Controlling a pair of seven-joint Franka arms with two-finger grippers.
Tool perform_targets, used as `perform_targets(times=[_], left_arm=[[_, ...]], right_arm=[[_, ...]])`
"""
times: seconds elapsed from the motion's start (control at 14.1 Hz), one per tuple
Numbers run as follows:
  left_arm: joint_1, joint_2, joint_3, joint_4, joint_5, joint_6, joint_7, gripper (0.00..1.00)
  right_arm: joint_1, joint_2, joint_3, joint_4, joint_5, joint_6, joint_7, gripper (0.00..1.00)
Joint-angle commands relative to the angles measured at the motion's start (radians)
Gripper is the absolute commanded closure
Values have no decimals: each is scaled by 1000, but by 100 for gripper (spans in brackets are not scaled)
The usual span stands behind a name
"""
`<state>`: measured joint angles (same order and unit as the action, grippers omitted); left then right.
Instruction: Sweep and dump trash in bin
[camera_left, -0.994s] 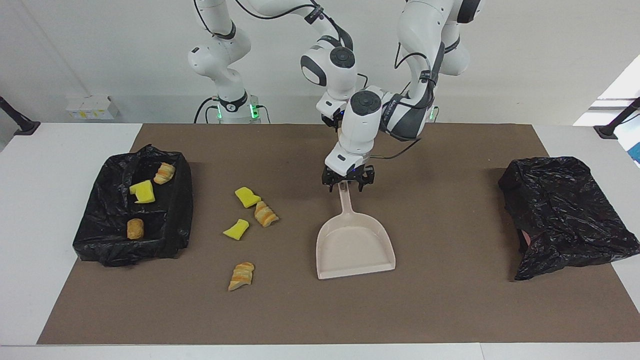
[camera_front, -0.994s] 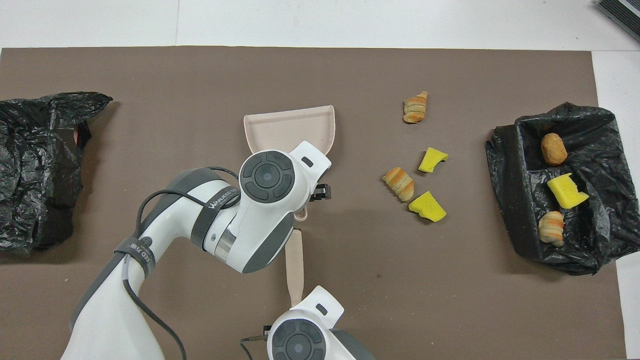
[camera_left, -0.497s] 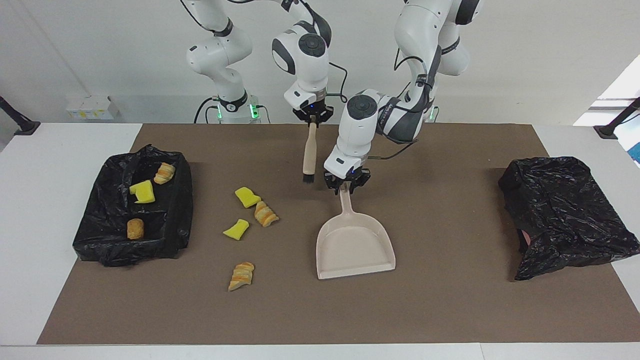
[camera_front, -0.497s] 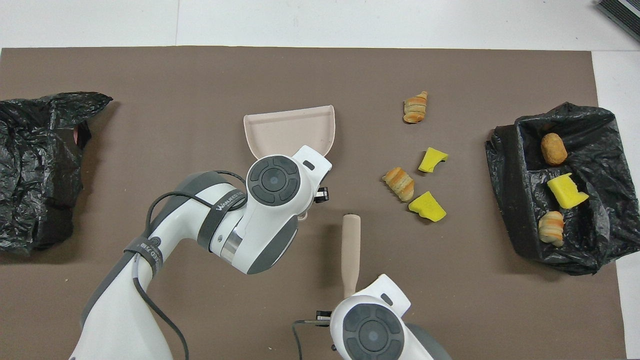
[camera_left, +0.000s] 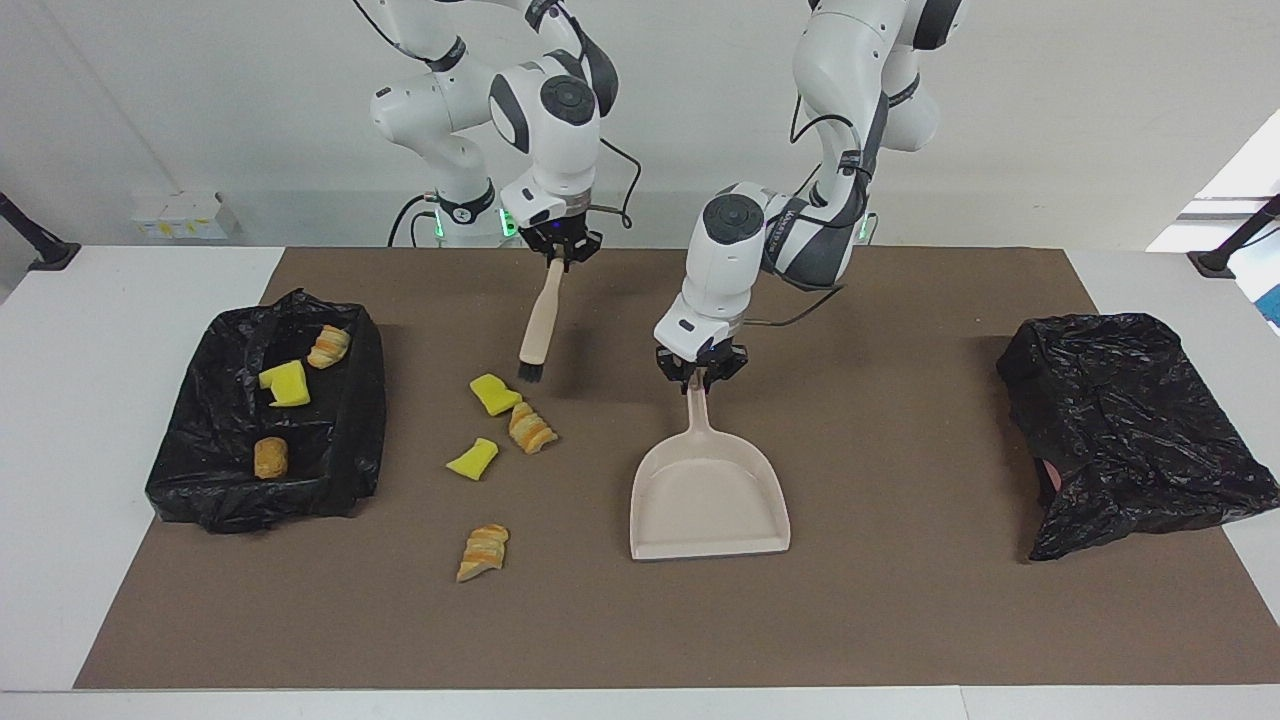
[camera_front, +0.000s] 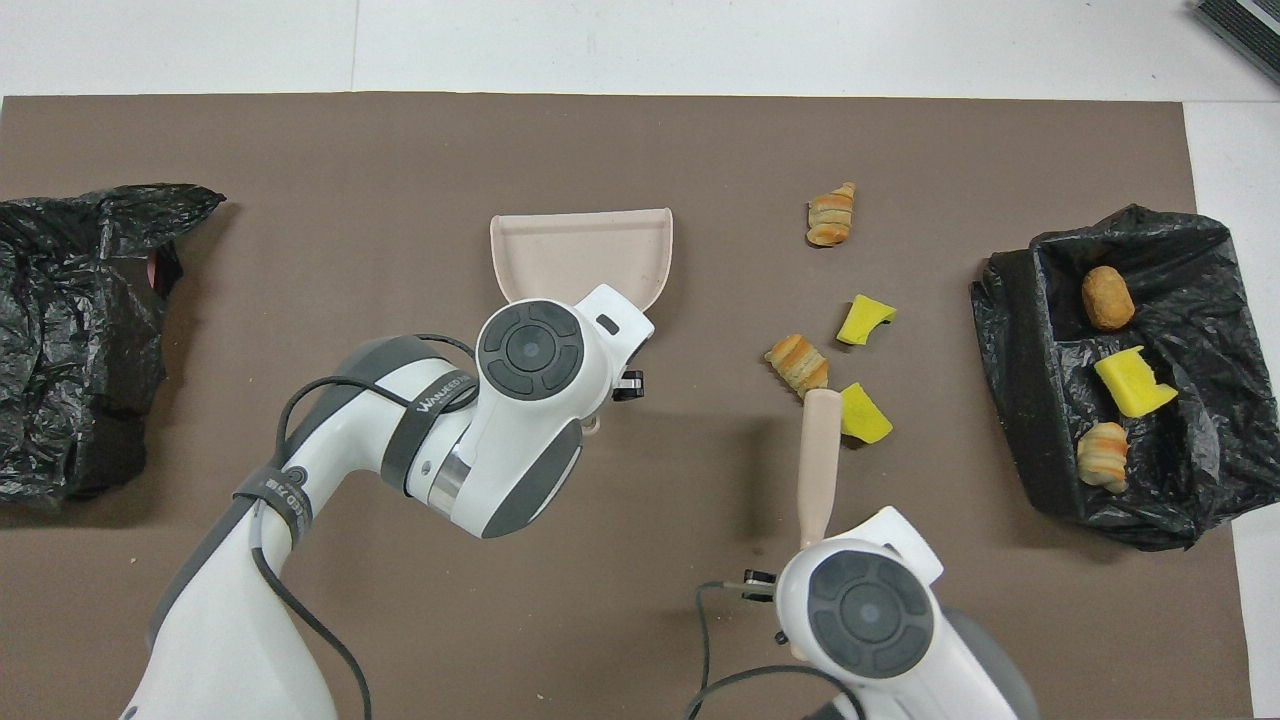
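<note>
Trash first: at the right arm's end of the worktop (camera_left: 40, 420), a tray lined with a black bag (camera_left: 268, 430) holds three scraps (camera_left: 285, 383), a yellow foam chunk and two tan bread-like pieces. Beside it on the brown mat (camera_left: 600, 630), four more scraps (camera_left: 497, 394) lie loose: two yellow chunks and a striped bread piece close together, one more bread piece (camera_left: 483, 551) farther from the robots. Over the nearest yellow chunk hangs the brush (camera_left: 536, 325), bristles down and just above it, its handle top clamped in the right gripper (camera_left: 560, 247). Then the beige dustpan (camera_left: 708, 505), flat on the mat with its mouth turned away from the robots, well apart from the loose scraps; the left gripper (camera_left: 700, 375) is closed tight on the end of its handle. At the left arm's end sits a heap of black bag (camera_left: 1125, 425).

A second ago the left gripper stood open around that handle; now it has pinched it. The brush, then hidden close beside the left arm, has swung across toward the scraps. No scrap has shifted.

The foam is bright yellow and wedge-cut; the bread pieces are tan with orange bands, all tiny against the dustpan.
</note>
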<state>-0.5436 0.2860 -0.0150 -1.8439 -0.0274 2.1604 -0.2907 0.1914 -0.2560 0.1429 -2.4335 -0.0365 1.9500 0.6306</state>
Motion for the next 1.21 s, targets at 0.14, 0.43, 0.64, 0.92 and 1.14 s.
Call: perform_targets(times=[0.14, 0.43, 0.64, 0.92, 1.14], left_arm=[[85, -67, 10, 5, 24, -109, 387, 100], [96, -93, 33, 3, 32, -203, 722, 100], [96, -106, 33, -9, 84, -234, 966, 100], [71, -125, 29, -54, 156, -217, 1191, 100], [22, -139, 27, -124, 158, -141, 1213, 100]], right_arm=[[-86, 64, 15, -7, -10, 9, -61, 100], [-64, 119, 17, 7, 48, 17, -67, 100], [17, 165, 17, 77, 101, 38, -71, 100], [40, 297, 18, 169, 99, 81, -115, 100], [60, 407, 18, 275, 95, 83, -115, 100]])
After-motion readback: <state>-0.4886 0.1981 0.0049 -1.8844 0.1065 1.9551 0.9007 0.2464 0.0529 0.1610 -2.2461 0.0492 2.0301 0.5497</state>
